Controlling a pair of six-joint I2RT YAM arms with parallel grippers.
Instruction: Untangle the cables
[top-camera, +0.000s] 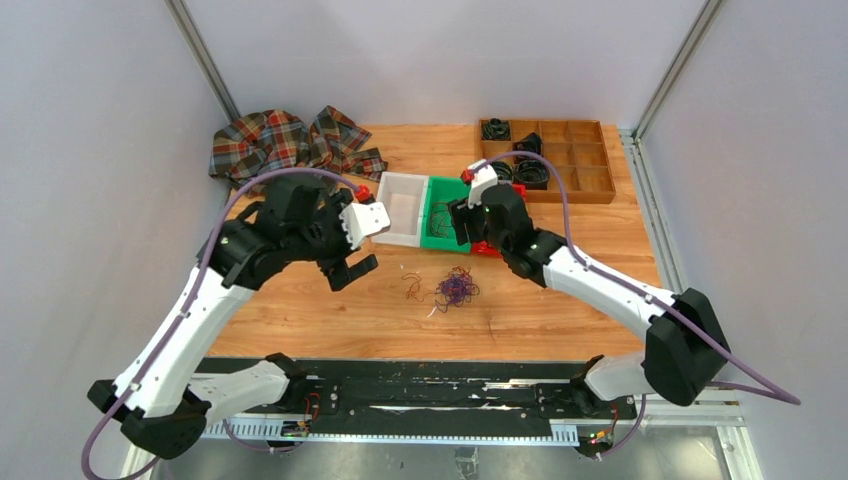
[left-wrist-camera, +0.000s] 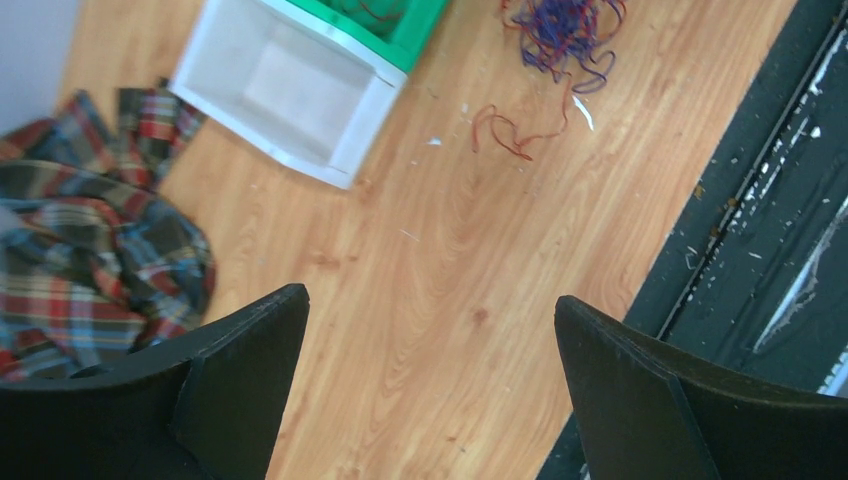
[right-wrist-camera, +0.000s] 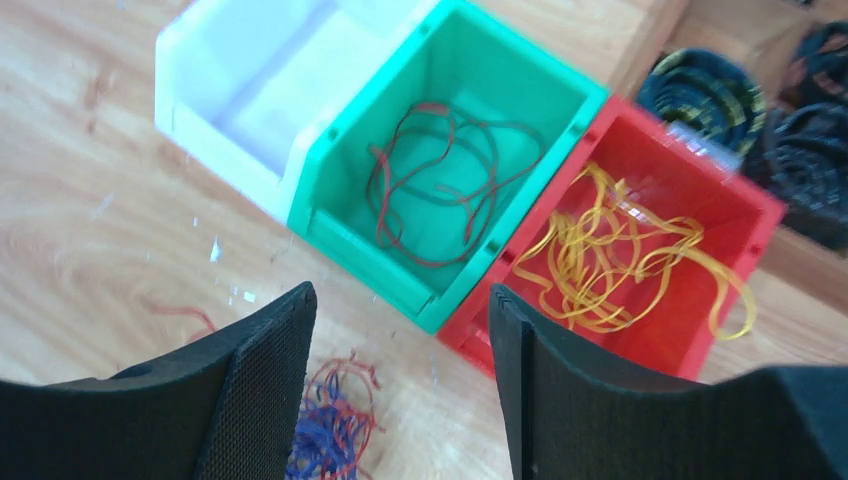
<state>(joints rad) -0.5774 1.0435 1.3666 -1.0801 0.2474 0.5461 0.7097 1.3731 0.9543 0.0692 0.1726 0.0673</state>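
Pincers: left pincer (left-wrist-camera: 430, 315) and right pincer (right-wrist-camera: 400, 325) both spread, empty; cable tangle (top-camera: 456, 288) on bench (top-camera: 570, 300) (probably light, limp, snag-prone), best pinched at a loose outer loop.

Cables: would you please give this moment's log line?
left claw open; right claw open; tangle on table; dark cable in green bin

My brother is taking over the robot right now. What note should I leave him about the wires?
Left gripper: open, empty, above bare table.
Right gripper: open, empty, by the green bin.
Done: yellow cables lie in the red bin, and a dark reddish cable in the green bin.
Left: the purple tangle, with red strands in it, and a loose reddish strand beside it lie on the table. The white bin is empty.
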